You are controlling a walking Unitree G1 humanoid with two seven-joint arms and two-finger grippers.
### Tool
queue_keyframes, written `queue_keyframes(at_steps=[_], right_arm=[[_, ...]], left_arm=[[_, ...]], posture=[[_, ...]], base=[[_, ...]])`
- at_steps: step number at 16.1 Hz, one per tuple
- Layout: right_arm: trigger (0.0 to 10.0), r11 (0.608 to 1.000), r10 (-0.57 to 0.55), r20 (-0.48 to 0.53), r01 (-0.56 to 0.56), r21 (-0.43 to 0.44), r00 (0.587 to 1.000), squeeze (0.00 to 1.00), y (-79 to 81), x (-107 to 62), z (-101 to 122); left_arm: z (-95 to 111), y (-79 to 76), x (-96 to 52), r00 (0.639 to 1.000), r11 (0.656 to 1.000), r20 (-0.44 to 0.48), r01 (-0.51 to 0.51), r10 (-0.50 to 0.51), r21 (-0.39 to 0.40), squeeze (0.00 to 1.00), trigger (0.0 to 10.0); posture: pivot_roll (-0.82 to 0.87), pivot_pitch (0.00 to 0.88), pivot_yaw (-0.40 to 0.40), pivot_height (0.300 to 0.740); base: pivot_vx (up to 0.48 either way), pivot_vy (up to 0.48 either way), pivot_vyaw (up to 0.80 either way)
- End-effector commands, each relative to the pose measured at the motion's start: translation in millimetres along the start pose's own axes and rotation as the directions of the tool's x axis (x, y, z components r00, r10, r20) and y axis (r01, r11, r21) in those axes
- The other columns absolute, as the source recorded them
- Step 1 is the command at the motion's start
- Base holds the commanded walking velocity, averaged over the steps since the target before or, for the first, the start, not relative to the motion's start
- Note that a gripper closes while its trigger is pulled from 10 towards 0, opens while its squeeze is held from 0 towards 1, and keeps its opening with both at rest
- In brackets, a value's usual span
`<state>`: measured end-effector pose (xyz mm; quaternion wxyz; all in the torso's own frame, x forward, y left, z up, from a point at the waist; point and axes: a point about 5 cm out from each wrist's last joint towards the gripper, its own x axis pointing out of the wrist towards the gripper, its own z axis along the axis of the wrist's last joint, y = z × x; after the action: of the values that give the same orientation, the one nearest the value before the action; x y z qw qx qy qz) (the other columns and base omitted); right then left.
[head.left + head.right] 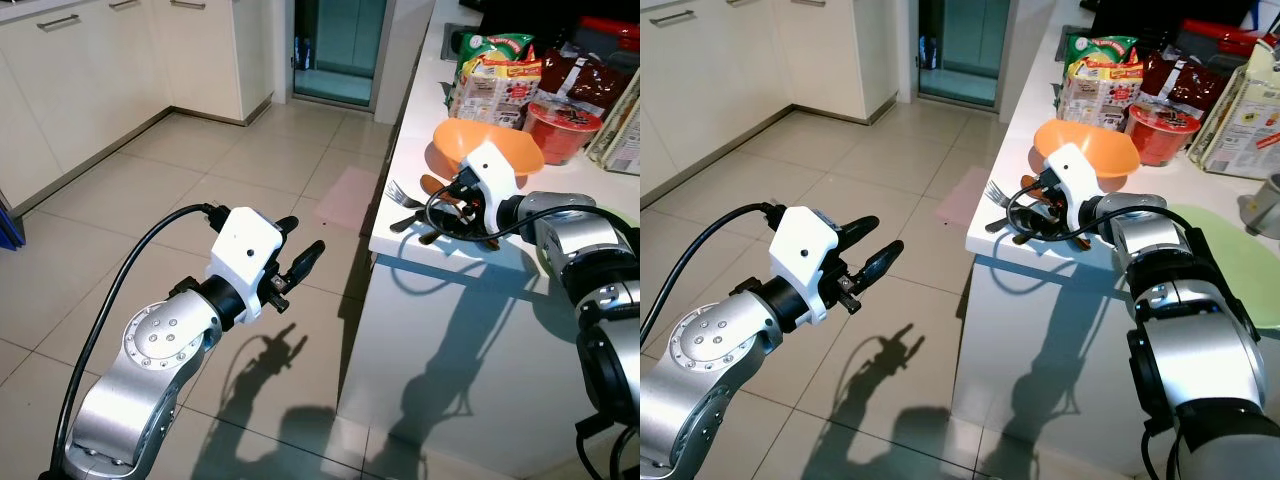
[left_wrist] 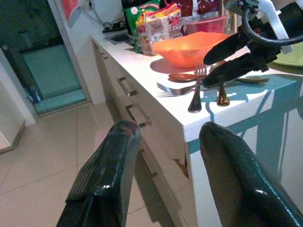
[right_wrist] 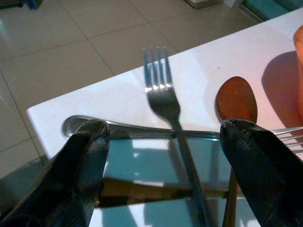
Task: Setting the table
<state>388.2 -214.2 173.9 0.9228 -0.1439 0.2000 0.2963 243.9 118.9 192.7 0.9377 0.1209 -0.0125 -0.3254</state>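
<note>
Right hand [image 3: 161,156] spread wide, fingers straddling fork [image 3: 163,99] among cutlery piled at near left corner of bench [image 1: 400,225], just in front of orange bowl [image 1: 455,145]; presumably staged there for pick-up. Right forearm level, reaching left across bench. Left hand [image 1: 872,262] open, empty, held out over floor.

Silver arms, white wrist housings, black cables, black-fingered left claw [image 1: 303,247].
</note>
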Motion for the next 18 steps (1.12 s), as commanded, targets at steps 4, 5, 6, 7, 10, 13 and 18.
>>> queue_keyframes(at_steps=[4, 5, 6, 7, 10, 13, 18], right_arm=[[10.0, 1.000, -0.005, 0.002, 0.005, 0.003, 1.000, 0.00, -7.5, -4.8, 19], [10.0, 1.000, 0.001, -0.004, -0.001, -0.003, 1.000, 0.00, -8.1, -5.5, 23], [10.0, 1.000, 0.004, -0.007, -0.004, -0.006, 1.000, 0.00, -8.6, -6.1, 26], [10.0, 1.000, 0.005, -0.007, -0.005, -0.008, 1.000, 0.00, -8.9, -6.3, 27], [10.0, 1.000, 0.009, -0.037, -0.010, -0.013, 0.999, 0.00, -11.9, -9.7, 32], [10.0, 1.000, 0.004, -0.066, -0.004, -0.012, 0.998, 0.00, -14.4, -12.5, 34], [10.0, 1.000, 0.000, -0.079, 0.000, 0.000, 0.997, 0.00, -18.0, -17.0, 39]], left_arm=[[17, 1.1, 7.6, 0.997, 0.997, 0.035, 0.074, -0.075, 0.030, 0.00, 10.0], [21, 2.9, 8.7, 0.996, 0.996, 0.042, 0.083, -0.085, 0.036, 0.00, 10.0], [24, 4.0, 9.2, 0.995, 0.995, 0.047, 0.090, -0.092, 0.037, 0.00, 10.0], [25, 4.4, 9.3, 0.994, 0.995, 0.049, 0.093, -0.095, 0.038, 0.00, 10.0], [35, 6.8, 8.3, 0.990, 0.993, 0.077, 0.120, -0.121, 0.018, 0.00, 10.0], [37, 7.3, 7.4, 0.987, 0.990, 0.076, 0.141, -0.141, 0.008, 0.00, 10.0], [40, 8.5, 6.4, 0.985, 0.987, 0.070, 0.158, -0.157, -0.005, 0.00, 10.0]], posture=[[0.02, 0.073, -0.033, 0.740], [0.02, 0.091, -0.032, 0.740], [0.02, 0.102, -0.032, 0.740], [0.02, 0.102, -0.032, 0.740], [0.01, 0.135, -0.026, 0.740], [0.01, 0.147, -0.028, 0.740], [0.01, 0.153, -0.032, 0.740]], base=[[0.000, 0.000, 0.00], [0.000, 0.000, 0.00], [0.000, 0.000, 0.00], [0.000, 0.000, 0.00], [0.000, 0.000, 0.00], [0.000, 0.000, 0.00], [0.000, 0.000, 0.00]])
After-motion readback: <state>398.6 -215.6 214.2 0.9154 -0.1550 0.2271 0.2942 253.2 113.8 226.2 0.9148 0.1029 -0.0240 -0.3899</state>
